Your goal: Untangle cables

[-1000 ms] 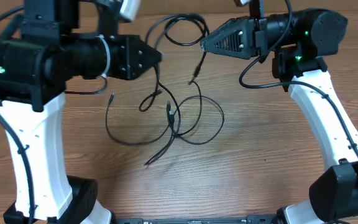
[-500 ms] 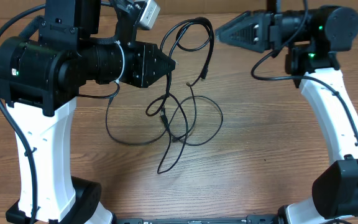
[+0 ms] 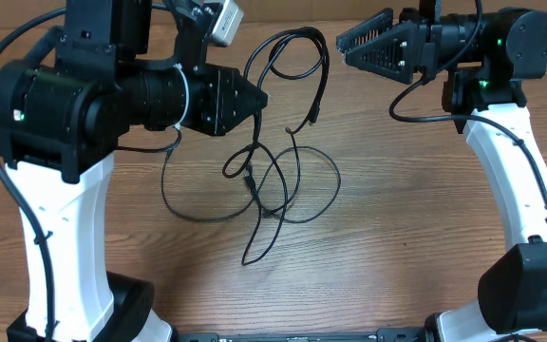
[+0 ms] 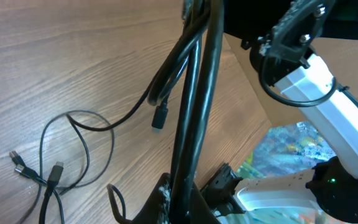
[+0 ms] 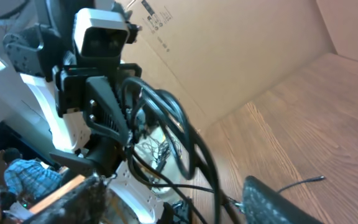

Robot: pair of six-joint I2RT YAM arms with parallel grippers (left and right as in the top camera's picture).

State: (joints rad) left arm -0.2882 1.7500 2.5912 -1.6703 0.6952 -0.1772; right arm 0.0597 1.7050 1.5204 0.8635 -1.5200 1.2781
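From overhead, the left tool [image 3: 253, 98] is pressed shut on the cables [image 3: 275, 180]. One loop arches up behind it and the rest hangs into a tangle at mid-counter [image 3: 397, 237]. The right tool [image 3: 349, 46] is spread, just beside the raised loop. Bare wood lies in front of the tangle and out to the right arm [image 3: 501, 180]. In the left wrist view, the pinched cables [image 4: 194, 93] rise close to the lens, one plug [image 4: 160, 117] dangles, and the counter's edge [image 4: 248, 93] runs near the right arm's base. In the right wrist view, the right tool's fingers [image 5: 267, 200] stand wide apart, and the cables [image 5: 185, 137] hang beyond them.
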